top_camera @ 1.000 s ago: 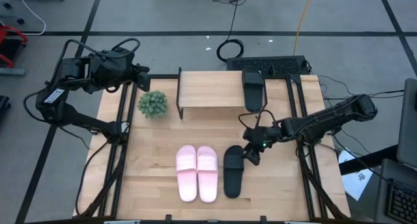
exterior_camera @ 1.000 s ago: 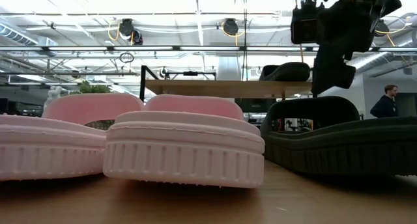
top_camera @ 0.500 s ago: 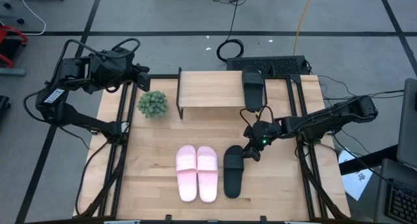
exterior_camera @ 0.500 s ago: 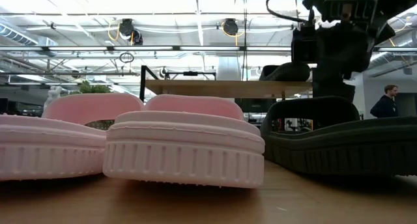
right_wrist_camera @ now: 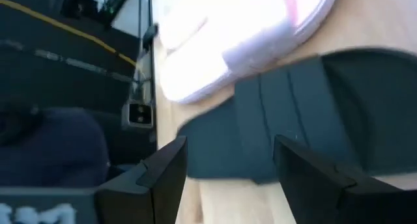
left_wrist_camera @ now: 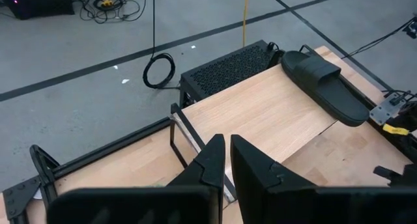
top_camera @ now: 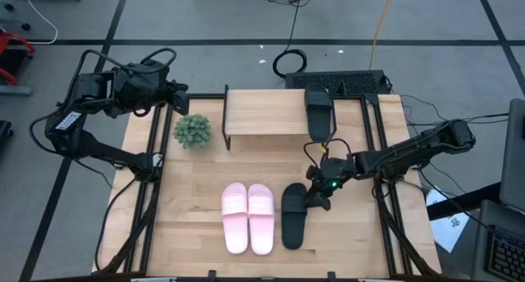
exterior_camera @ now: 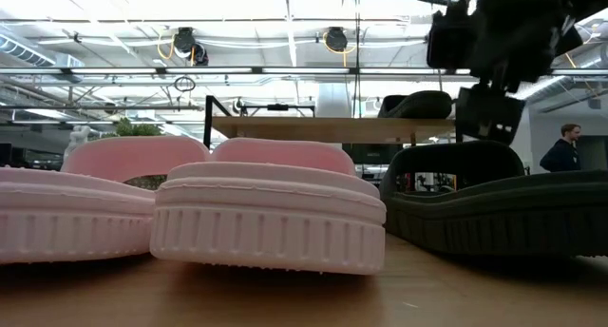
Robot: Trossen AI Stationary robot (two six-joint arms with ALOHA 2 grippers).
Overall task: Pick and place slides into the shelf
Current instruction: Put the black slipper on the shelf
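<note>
One black slide (top_camera: pixel 294 216) lies sole-down on the table beside the pink pair (top_camera: pixel 248 217). The second black slide (top_camera: pixel 317 111) lies on the right end of the shelf (top_camera: pixel 264 112). My right gripper (top_camera: pixel 317 199) is open above the near black slide's strap (right_wrist_camera: pixel 287 116). The low view shows it (exterior_camera: pixel 488 113) over that slide (exterior_camera: pixel 494 205). My left gripper (left_wrist_camera: pixel 227 160) is shut and empty, held high off the table's far left corner (top_camera: pixel 175 97).
A small potted plant (top_camera: pixel 192 130) stands left of the shelf. The shelf's plank is bare left of the black slide (left_wrist_camera: pixel 260 110). Black frame rails run along both table sides. Bare tabletop lies between the shelf and the slides.
My right gripper has shifted a little toward the table's near edge, over the near black slide's strap, and has tipped. The slides have not moved.
</note>
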